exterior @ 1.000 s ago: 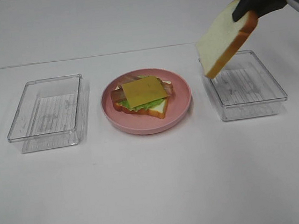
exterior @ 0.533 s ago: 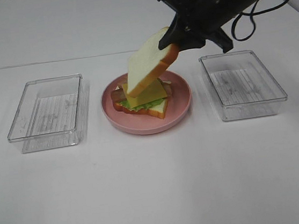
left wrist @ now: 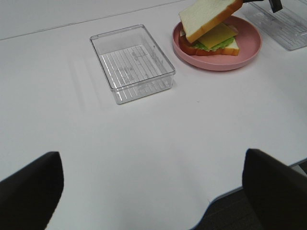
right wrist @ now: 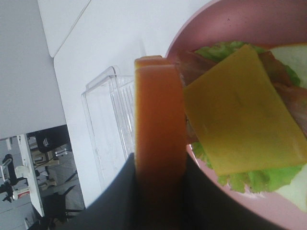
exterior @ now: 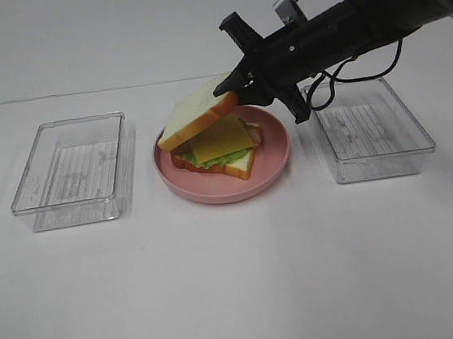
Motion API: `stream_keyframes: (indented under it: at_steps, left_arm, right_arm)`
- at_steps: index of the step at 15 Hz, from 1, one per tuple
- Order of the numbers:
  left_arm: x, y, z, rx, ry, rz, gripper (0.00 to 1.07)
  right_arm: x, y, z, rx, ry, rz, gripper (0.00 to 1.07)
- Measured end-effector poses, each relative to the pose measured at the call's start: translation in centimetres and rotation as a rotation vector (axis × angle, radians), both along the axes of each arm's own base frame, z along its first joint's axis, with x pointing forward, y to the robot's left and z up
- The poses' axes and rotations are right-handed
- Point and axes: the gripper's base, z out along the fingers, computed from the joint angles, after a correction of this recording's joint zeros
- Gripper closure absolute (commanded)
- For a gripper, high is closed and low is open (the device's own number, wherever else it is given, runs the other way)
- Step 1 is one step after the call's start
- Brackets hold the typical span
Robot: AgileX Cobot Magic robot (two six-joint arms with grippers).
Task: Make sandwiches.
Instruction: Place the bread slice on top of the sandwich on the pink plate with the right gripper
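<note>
Scanning from the left tray [exterior: 71,171], empty beside the pink plate [exterior: 271,168], I'm capping the sandwich [exterior: 216,150]: my right gripper [exterior: 238,94] pinches the top slice [exterior: 196,116] tilted above the cheese [exterior: 219,140]; next I level, lower, release

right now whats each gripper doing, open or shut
Left gripper: open, holding nothing, away from the plate.
Right gripper: shut on the top bread slice, held tilted over the cheese.
</note>
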Motion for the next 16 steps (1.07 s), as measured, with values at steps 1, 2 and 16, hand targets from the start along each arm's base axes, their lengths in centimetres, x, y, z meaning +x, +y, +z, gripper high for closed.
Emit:
stream_keyframes:
  at_steps: [1, 2, 16]
  left_arm:
    - [0.0, 0.0, 0.0, 0.000, 0.000, 0.000, 0.11]
    - [0.0, 0.0, 0.0, 0.000, 0.000, 0.000, 0.11]
    - [0.0, 0.0, 0.0, 0.000, 0.000, 0.000, 0.11]
  right_arm:
    - [0.2, 0.0, -0.7, 0.008, 0.011, -0.017, 1.07]
    - [0.3, 0.0, -1.3, 0.007, 0.019, -0.026, 1.07]
    - [-1.0, -0.9, -0.2, -0.216, -0.057, 0.173, 0.27]
